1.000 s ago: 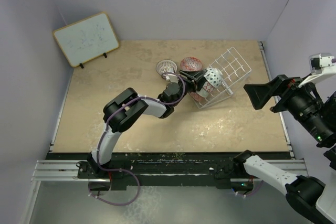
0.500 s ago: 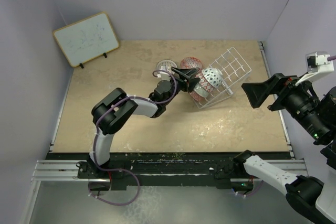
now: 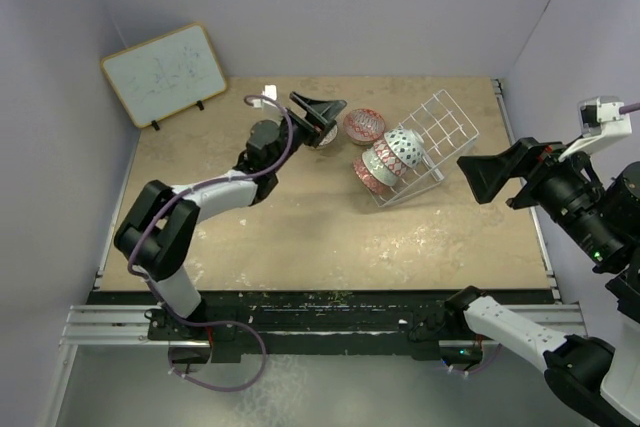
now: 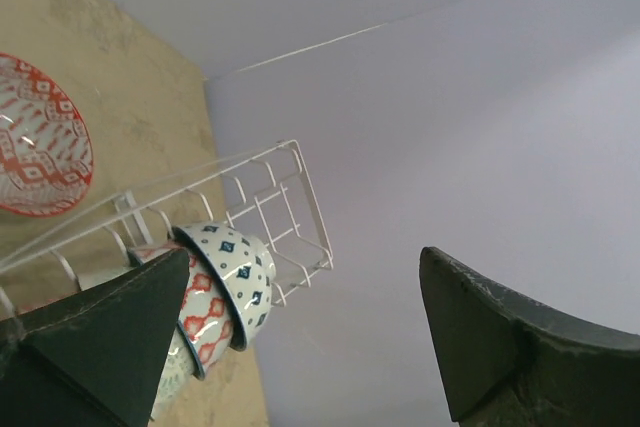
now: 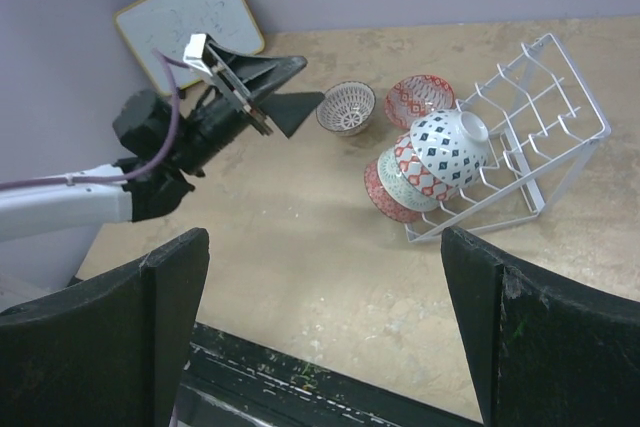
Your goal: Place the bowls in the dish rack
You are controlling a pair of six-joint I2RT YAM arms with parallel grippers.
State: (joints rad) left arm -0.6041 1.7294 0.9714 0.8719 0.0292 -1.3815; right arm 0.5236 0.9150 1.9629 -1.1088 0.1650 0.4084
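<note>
— Top external view first: where was the dish rack (image 3: 440,132)?
— Toward the far right of the table (image 3: 300,237), set at an angle to the table's edges. It was well apart from the whiteboard (image 3: 165,72), which leaned in the far left corner.
— And what did it hold?
— A run of nested bowls (image 3: 380,162) lying on their sides at the rack's left end, partly sticking out past its wire frame. The right wrist view showed them best. A blue-diamond bowl (image 5: 447,145) sat outermost, foot up, with red-patterned ones tucked under it and a pale rim between them. I couldn't count them for certain. The remaining wire cells held nothing.
— Any bowls outside it?
— Two, upright on the table. A red bowl (image 3: 364,125) stood just beside the rack's left end, near the nested ones. A white-lattice bowl (image 5: 346,107) stood just left of the red one, with a narrow gap between them. Both were empty inside.
— What about the left gripper (image 3: 325,117)?
— It hung above the white-lattice bowl and covered most of it from above. Its fingers were spread wide with nothing between them. The left wrist view looked out past both of them at the rack, the blue-diamond bowl and the red bowl.
— And the right gripper (image 5: 325,277)?
— It was raised over the table's right edge, well apart from the rack. Its fingers were parted very wide and gripped nothing. Its own camera took in the rack, both loose bowls and the left arm.
</note>
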